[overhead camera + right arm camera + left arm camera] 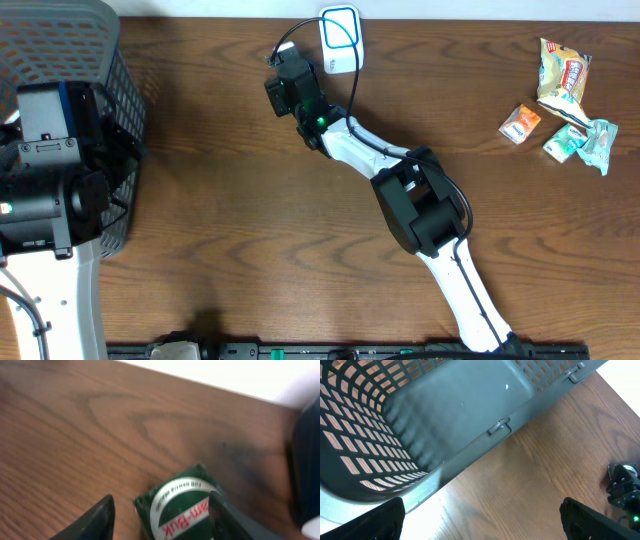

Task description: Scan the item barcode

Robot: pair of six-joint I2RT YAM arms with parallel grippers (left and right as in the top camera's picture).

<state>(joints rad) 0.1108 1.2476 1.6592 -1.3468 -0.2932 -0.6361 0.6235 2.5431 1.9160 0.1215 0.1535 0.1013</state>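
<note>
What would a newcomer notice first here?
The white-and-black right arm stretching across the wooden table toward a white box at the far edge. Its hand straddles a green packet; a grey mesh basket sits far left, snack packets far right.

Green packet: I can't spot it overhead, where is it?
Right wrist view, bottom centre: the green packet is held above the wooden table between the fingers of the right gripper.

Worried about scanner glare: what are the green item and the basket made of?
Green item: printed film or card, slightly glossy, flat with crisp corner; can't tell which. Basket: grey moulded plastic, matte, lattice walls, solid floor.
</note>
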